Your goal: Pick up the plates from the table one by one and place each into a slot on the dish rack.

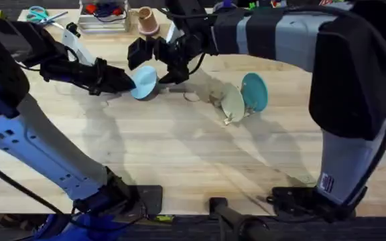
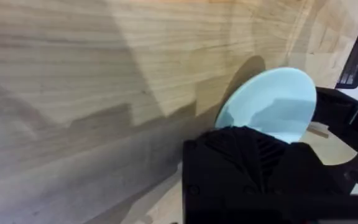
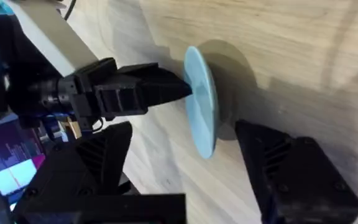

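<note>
While the left arm's black gripper (image 1: 127, 82) pinches the rim of the small round light blue plate (image 1: 145, 82), that plate stands tilted on edge on the pale wooden plank table (image 1: 179, 154). From the other side, the right arm's black gripper (image 1: 158, 63) hangs with its fingers spread wide on either side of the plate. Further right, the cream plate (image 1: 232, 102) and teal plate (image 1: 254, 91) stand upright in the small pale wooden dowel rack (image 1: 228, 119).

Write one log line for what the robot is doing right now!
left gripper: shut on blue plate, held upright | right gripper: open around it | cream plate, teal plate: in rack
</note>
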`<move>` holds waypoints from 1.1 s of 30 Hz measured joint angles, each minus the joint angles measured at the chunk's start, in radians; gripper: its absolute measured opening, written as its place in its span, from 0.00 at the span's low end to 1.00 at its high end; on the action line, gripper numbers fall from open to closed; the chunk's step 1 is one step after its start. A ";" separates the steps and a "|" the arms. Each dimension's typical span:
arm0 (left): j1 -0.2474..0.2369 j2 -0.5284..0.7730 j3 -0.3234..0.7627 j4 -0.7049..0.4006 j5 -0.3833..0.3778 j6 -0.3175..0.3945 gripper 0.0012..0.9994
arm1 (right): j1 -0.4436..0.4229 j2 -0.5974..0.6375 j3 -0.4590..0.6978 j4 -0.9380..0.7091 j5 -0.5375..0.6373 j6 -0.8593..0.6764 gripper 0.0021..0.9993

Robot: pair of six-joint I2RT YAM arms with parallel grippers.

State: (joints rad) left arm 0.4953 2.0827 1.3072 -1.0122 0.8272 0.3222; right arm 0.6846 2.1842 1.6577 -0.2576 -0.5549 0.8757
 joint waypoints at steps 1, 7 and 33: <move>0.000 0.000 0.000 0.000 0.000 0.000 0.04 | 0.000 0.002 0.000 0.005 0.000 0.000 0.99; 0.000 0.000 0.000 0.000 0.000 0.000 0.04 | 0.009 0.050 0.000 0.027 -0.004 0.001 0.99; 0.002 0.000 0.004 0.000 0.000 0.000 0.04 | 0.016 0.060 0.002 0.028 0.001 0.010 0.03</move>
State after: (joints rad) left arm 0.4969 2.0824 1.3109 -1.0122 0.8274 0.3218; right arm 0.7002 2.2444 1.6596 -0.2298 -0.5541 0.8861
